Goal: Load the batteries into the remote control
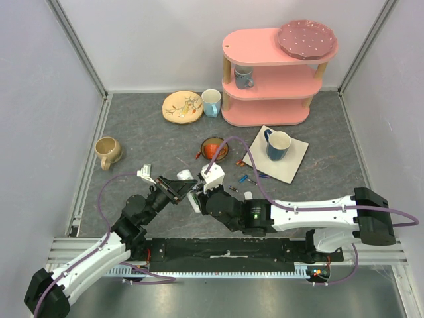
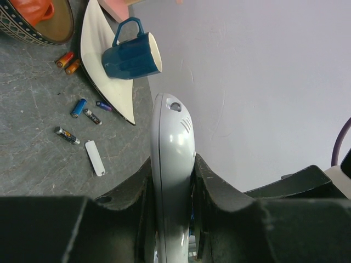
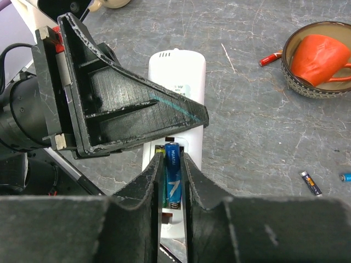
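My left gripper (image 2: 173,161) is shut on the white remote control (image 2: 173,137) and holds it well above the table, beside my right gripper (image 1: 199,195). In the right wrist view the remote control (image 3: 178,76) shows its recessed slot with a blue battery (image 3: 173,172) lying in it and a green one beside it. My right gripper (image 3: 173,155) stands narrowly open astride the blue battery, a thin gap on each side. Loose batteries (image 2: 78,107) lie on the table near the white plate, and another pair (image 1: 244,178) shows from above. A small white cover (image 2: 95,158) lies close by.
A blue mug (image 1: 278,144) stands on a white square plate (image 1: 291,167). A dark bowl (image 1: 214,148) holds an orange cup. At the back are a pink shelf (image 1: 268,73), a patterned plate (image 1: 182,106) and a cup (image 1: 211,102). A beige mug (image 1: 107,151) sits left.
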You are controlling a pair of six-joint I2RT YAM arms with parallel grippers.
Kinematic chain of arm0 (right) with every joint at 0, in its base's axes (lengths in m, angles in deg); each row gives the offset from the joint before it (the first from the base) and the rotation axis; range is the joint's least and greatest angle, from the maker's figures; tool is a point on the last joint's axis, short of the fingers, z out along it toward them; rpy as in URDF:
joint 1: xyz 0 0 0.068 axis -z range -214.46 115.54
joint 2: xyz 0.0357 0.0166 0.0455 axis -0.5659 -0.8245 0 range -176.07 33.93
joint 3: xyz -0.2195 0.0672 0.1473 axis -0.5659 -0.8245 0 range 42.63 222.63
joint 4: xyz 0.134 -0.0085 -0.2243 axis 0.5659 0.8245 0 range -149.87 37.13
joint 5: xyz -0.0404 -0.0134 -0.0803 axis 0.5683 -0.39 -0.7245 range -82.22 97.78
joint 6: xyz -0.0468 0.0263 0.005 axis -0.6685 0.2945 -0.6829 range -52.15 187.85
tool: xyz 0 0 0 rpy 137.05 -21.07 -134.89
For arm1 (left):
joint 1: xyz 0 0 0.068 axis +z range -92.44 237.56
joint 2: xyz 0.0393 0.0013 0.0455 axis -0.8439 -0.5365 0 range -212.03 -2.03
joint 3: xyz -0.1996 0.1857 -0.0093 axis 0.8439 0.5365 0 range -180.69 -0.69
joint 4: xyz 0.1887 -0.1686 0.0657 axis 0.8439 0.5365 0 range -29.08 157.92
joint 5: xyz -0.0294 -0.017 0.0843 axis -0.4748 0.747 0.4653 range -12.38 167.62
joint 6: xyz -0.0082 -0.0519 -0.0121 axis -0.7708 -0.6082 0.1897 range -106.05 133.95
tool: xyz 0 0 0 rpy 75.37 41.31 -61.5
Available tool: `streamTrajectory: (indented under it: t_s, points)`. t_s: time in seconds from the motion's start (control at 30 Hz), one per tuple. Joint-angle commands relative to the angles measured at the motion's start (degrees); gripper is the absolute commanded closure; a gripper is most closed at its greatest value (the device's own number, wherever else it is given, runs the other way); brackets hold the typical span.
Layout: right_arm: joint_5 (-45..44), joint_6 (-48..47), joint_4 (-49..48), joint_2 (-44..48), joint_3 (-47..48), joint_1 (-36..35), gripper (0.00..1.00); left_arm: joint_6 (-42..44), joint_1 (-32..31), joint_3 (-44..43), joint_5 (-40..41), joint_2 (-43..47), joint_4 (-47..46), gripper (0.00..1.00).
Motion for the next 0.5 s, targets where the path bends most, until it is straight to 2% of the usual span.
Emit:
streamTrajectory:
  t_s: [0.0,0.47]
  points:
    - [0.9,1.0,4.4,-1.3,1.3,-0.1,0.71,-0.3,0.0,3.8,1.3,1.1,-7.7,0.98]
    - [-0.7,1.1,5.8,-0.8,2.7,0.0,0.6,-0.3,0.0,4.0,1.0,0.4,-7.6,0.98]
